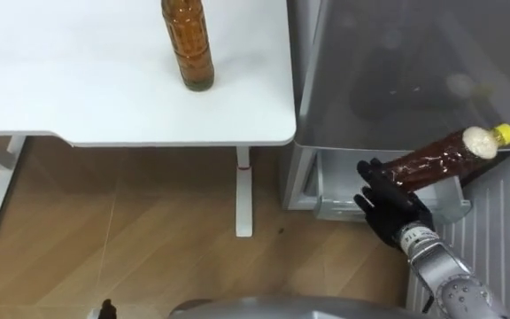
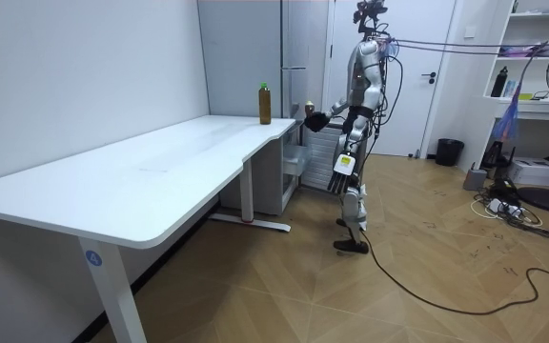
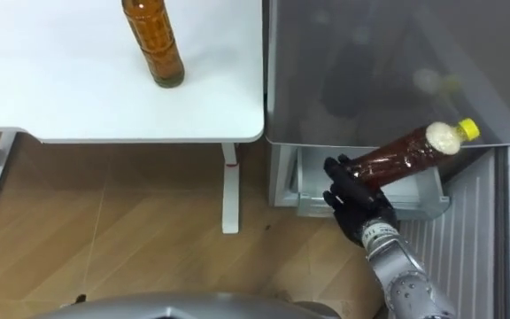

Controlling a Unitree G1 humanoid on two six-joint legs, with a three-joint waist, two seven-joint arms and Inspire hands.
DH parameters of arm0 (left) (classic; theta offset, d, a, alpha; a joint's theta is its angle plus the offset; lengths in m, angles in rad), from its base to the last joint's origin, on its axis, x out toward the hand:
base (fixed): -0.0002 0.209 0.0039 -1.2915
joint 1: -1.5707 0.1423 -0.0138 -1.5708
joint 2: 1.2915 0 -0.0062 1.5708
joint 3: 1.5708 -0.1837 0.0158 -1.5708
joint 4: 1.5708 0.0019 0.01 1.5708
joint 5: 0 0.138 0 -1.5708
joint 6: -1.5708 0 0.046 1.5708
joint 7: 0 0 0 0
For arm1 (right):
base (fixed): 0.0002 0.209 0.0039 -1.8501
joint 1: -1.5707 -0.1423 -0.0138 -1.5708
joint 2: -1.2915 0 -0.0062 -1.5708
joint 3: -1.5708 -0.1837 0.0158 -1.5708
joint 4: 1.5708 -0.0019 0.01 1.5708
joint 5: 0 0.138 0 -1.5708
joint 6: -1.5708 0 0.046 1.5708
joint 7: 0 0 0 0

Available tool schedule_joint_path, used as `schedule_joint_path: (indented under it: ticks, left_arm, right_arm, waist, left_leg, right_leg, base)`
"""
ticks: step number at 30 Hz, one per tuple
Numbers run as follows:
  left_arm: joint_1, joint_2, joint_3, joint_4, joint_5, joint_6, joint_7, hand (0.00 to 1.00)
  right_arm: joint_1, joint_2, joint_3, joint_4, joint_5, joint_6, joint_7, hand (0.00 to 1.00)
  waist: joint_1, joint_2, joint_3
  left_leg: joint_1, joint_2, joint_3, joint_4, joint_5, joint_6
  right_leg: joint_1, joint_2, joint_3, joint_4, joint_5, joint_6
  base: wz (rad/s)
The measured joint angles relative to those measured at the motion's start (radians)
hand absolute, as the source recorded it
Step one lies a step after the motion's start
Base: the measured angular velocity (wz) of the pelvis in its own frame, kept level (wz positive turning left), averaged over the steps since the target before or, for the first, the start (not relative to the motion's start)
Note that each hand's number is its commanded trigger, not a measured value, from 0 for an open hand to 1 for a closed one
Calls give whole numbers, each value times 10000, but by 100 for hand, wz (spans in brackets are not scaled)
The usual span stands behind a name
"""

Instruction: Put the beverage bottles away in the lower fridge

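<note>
A brown drink bottle with a yellow cap (image 1: pixel 445 157) lies tilted in my right hand (image 1: pixel 388 206), cap up and to the right. The black fingers curl round its lower end. Hand and bottle hover over the open lower fridge compartment (image 1: pixel 339 190), in front of the grey fridge (image 1: pixel 397 71). A second brown bottle (image 1: pixel 189 44) stands upright on the white table (image 1: pixel 78 89), near its right edge. In the room view I stand facing the fridge (image 2: pixel 298 57) past the table's far end, with my left hand (image 2: pixel 354 122) close to my body.
The table's white leg (image 1: pixel 243 190) stands on the wooden floor just left of the fridge. A white ribbed panel (image 1: pixel 490 239) juts out to the right of my forearm. Behind me in the room view are a door, shelves and a fan.
</note>
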Motion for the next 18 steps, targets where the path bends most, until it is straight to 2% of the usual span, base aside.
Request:
schedule_joint_path:
  ticks: [6, 9, 11, 15, 18]
  left_arm:
    - [15, 9, 9, -15, 5, 4, -282, 0]
    - [38, 57, -3, -16, 1, 3, -436, 0]
    - [-7, 55, -4, -4, 74, -3, -525, 0]
    - [-99, 56, -13, 9, 83, -61, -643, 0]
    - [-299, 60, -16, 12, 74, 2, -666, 0]
  right_arm:
    - [-44, 0, -2, 774, 1271, -132, 11, 100]
    - [-192, 0, 9, 813, 1799, -356, 30, 100]
    - [-718, -19, 7, 1344, 1936, -514, 65, 100]
    - [-1440, -66, 5, 1928, 1991, -678, 93, 100]
    - [-2094, -67, 5, 2431, 2223, -681, 256, 100]
  waist:
    - [206, 69, -25]
    - [197, 136, -49]
    - [203, 222, -15]
    - [222, 397, -13]
    - [174, 394, 6]
  left_leg:
    - [-208, 2, -6, 84, 0, 0]
    - [-509, -7, -100, 239, 0, 0]
    - [-616, -5, -158, 265, 4, -2]
    - [-976, -2, -186, 389, 4, -3]
    - [-1436, -30, -229, 381, 111, 7]
  right_leg:
    - [-164, -2, -8, 19, 1, -6]
    - [-344, -3, -64, 38, 5, -12]
    - [-425, -1, -121, 51, 30, -31]
    - [-791, -25, -183, 221, 34, -38]
    - [-1292, -81, -270, 373, 41, -52]
  base:
    - [1]
    - [9]
    - [8]
    - [1]
    - [7]
